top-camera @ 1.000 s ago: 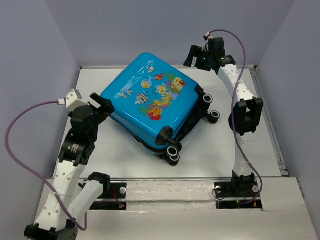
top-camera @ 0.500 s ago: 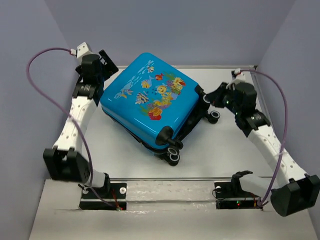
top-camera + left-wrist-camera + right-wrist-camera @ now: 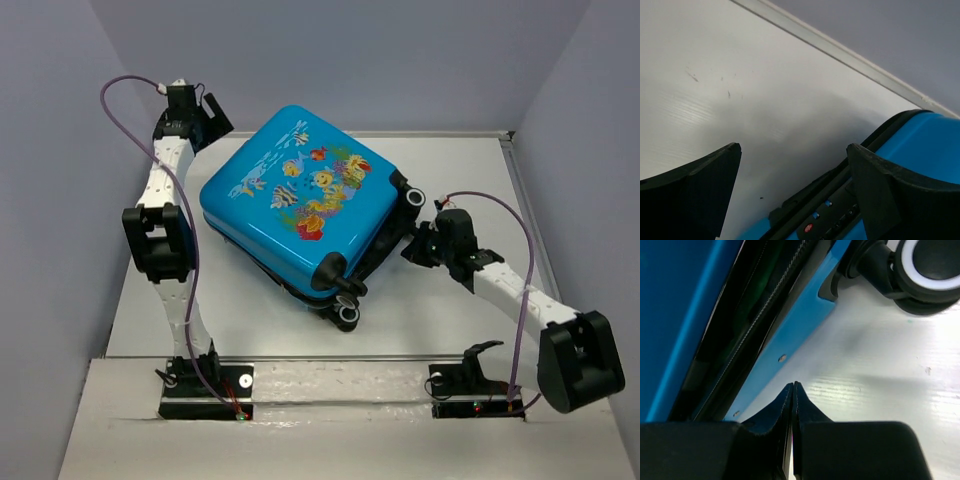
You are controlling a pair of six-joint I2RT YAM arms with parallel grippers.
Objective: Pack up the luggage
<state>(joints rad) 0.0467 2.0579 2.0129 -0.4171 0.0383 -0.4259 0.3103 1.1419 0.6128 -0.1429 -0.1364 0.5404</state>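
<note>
Nearest the bases, the right gripper has its fingers pressed together on nothing, tips aimed left at the wheeled end of the luggage, just short of the zipper seam beside a wheel. The luggage lies flat mid-table, shells seemingly slightly ajar, its long axis running from that wheeled end to the far left. There the left gripper hangs spread wide, just off the far-left corner

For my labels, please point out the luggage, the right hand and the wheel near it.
luggage (image 3: 300, 190): top view, printed lid.
right hand (image 3: 792, 385): right wrist view, between shut fingertips.
wheel (image 3: 932, 260): right wrist view, dark hub.
</note>
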